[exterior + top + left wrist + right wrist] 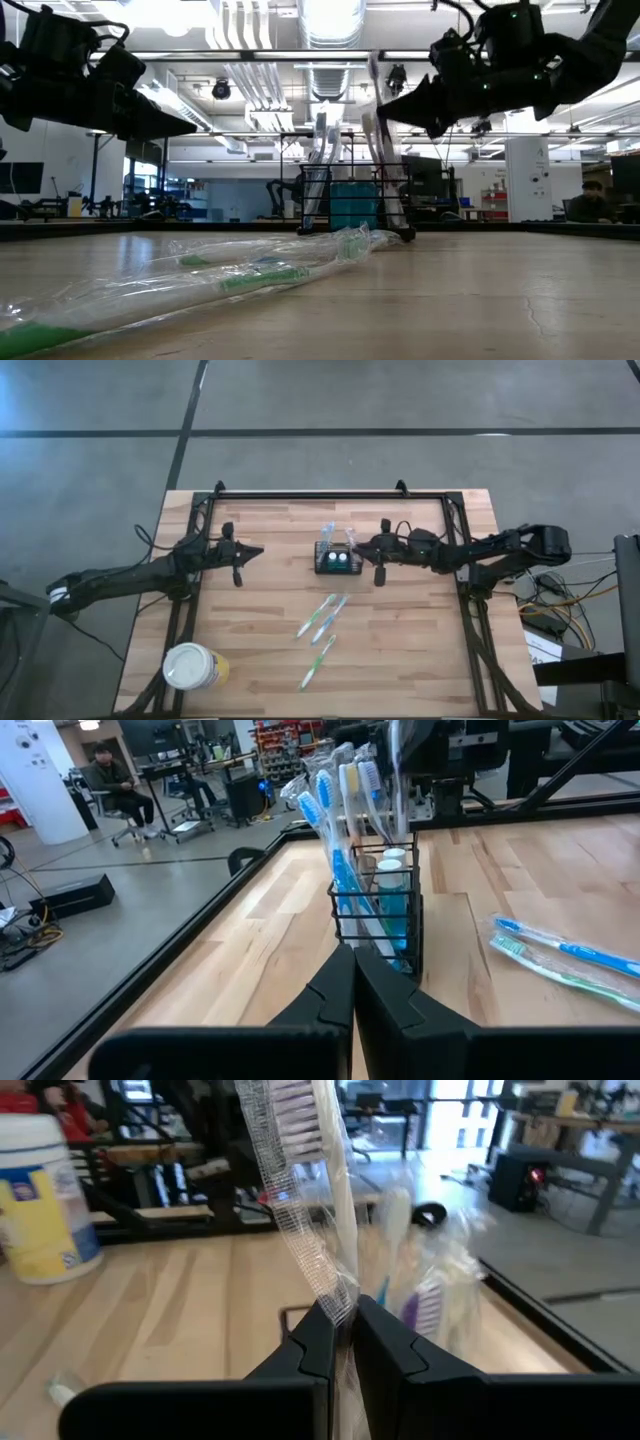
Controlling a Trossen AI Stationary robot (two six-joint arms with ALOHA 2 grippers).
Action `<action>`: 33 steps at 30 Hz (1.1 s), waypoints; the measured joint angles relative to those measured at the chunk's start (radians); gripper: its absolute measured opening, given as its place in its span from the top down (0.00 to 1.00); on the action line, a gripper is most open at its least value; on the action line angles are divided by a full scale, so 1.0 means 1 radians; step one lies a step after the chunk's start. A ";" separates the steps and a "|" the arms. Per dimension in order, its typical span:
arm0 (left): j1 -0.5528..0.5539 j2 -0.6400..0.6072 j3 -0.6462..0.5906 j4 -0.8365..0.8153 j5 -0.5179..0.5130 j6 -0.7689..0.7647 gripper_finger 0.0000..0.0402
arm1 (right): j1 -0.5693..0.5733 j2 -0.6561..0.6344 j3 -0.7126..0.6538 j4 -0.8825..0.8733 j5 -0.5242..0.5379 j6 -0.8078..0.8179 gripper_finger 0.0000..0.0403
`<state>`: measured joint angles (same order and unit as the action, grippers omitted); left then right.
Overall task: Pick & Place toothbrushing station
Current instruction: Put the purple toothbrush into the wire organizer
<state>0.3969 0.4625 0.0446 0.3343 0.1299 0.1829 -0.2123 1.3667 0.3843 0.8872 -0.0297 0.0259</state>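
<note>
Near the table's far middle stands the black wire caddy, slotted sides, wrapped toothbrushes upright in it. Right gripper just above it, pinched shut on a crinkly-wrapped toothbrush. Left gripper closed, empty, apart from caddy with bare wood between. Two wrapped green brushes and a blue one lie nearer. Yellow tub, label unreadable, near front-left corner.

Two dark, jointed arms trailing black cables, each ending in matte black, seemingly wedge-shaped fingers.
</note>
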 joint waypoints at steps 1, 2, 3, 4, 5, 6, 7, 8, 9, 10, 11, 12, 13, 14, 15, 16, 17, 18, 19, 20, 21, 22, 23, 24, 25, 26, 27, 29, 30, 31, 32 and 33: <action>0.000 0.000 0.000 -0.001 0.000 0.000 0.98 | 0.000 0.015 0.000 0.009 0.008 0.007 0.96; 0.000 0.000 0.000 -0.002 0.000 0.000 0.98 | 0.000 0.030 0.000 0.018 0.011 0.013 0.96; 0.000 0.000 0.000 -0.003 0.000 0.000 0.98 | 0.000 0.044 0.000 0.025 0.014 0.019 0.96; 0.000 0.000 0.000 -0.003 0.000 0.000 0.98 | 0.000 0.057 0.000 0.031 0.021 0.024 0.96; 0.000 0.000 0.000 -0.004 0.000 0.000 0.98 | 0.000 0.068 0.000 0.037 0.029 0.028 0.96; 0.000 0.000 0.000 -0.005 0.000 0.000 0.98 | 0.000 0.078 0.000 0.044 0.030 0.030 0.96; 0.000 0.000 0.000 -0.006 0.000 0.000 0.98 | 0.000 0.087 0.000 0.047 0.032 0.032 0.96; 0.000 0.000 0.000 -0.007 0.000 0.000 0.98 | 0.000 0.097 -0.001 0.054 0.035 0.037 0.96; 0.000 0.000 0.000 -0.006 -0.001 0.000 0.98 | 0.000 0.107 -0.002 0.068 0.039 0.042 0.96; 0.000 0.000 0.000 -0.006 -0.001 0.000 0.98 | 0.000 0.116 -0.004 0.083 0.046 0.044 0.96; 0.000 0.000 0.000 -0.007 -0.001 0.000 0.98 | 0.001 0.125 -0.009 0.101 0.054 0.044 0.96; 0.000 0.000 0.000 -0.007 -0.001 0.000 0.98 | 0.000 0.132 -0.015 0.113 0.056 0.044 0.96; 0.000 0.000 0.000 -0.007 -0.001 0.000 0.98 | 0.000 0.141 -0.021 0.131 0.057 0.043 0.96; 0.000 0.000 0.000 -0.007 -0.001 0.000 0.98 | 0.000 0.152 -0.030 0.161 0.057 0.038 0.96; 0.000 0.000 0.000 -0.007 -0.001 0.000 0.98 | 0.001 0.162 -0.045 0.194 0.057 0.031 0.96; 0.000 0.000 0.000 -0.007 -0.001 0.000 0.98 | 0.003 0.173 -0.059 0.233 0.059 0.028 0.96; 0.000 0.000 0.000 -0.007 -0.001 0.003 0.98 | 0.003 0.185 -0.071 0.273 0.059 0.027 0.96; 0.000 0.000 0.000 -0.008 -0.001 0.006 0.98 | 0.003 0.197 -0.087 0.315 0.060 0.027 0.96; 0.000 0.000 0.000 -0.009 -0.001 0.007 0.98 | 0.003 0.207 -0.102 0.352 0.060 0.027 0.96; 0.000 0.000 0.000 -0.010 -0.001 0.007 0.98 | 0.003 0.218 -0.114 0.386 0.060 0.028 0.96; 0.000 0.000 0.000 -0.011 -0.001 0.009 0.98 | 0.003 0.232 -0.125 0.417 0.060 0.034 0.96; 0.000 0.000 0.000 -0.011 -0.001 0.012 0.98 | 0.003 0.245 -0.134 0.440 0.060 0.046 0.96; 0.000 0.000 0.000 -0.012 -0.001 0.017 0.98 | 0.003 0.259 -0.139 0.460 0.060 0.055 0.96; 0.000 0.000 0.000 -0.013 -0.002 0.023 0.98 | 0.003 0.273 -0.141 0.476 0.060 0.061 0.96; 0.000 0.000 0.000 -0.013 -0.002 0.027 0.98 | 0.003 0.285 -0.142 0.488 0.060 0.070 0.96; 0.000 0.000 0.000 -0.013 -0.002 0.029 0.98 | 0.003 0.298 -0.142 0.495 0.060 0.076 0.96; 0.000 0.000 0.000 -0.013 -0.002 0.030 0.98 | 0.003 0.311 -0.138 0.497 0.060 0.077 0.96; 0.000 0.000 0.000 -0.013 -0.002 0.030 0.98 | 0.003 0.334 -0.126 0.497 0.060 0.077 0.96; 0.000 0.000 0.000 -0.013 -0.007 0.031 0.98 | 0.003 0.343 -0.120 0.497 0.059 0.079 0.96; 0.000 0.000 0.000 -0.013 -0.010 0.033 0.98 | 0.003 0.351 -0.113 0.497 0.059 0.082 0.95; 0.000 0.000 0.000 -0.013 -0.016 0.034 0.98 | 0.003 0.356 -0.108 0.496 0.059 0.087 0.94; 0.000 0.000 0.000 -0.013 -0.020 0.034 0.98 | 0.003 0.361 -0.103 0.496 0.058 0.096 0.93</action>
<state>0.3973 0.4625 0.0448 0.3210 0.1099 0.2173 -0.2096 1.7278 0.2809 1.3835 0.0285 0.1217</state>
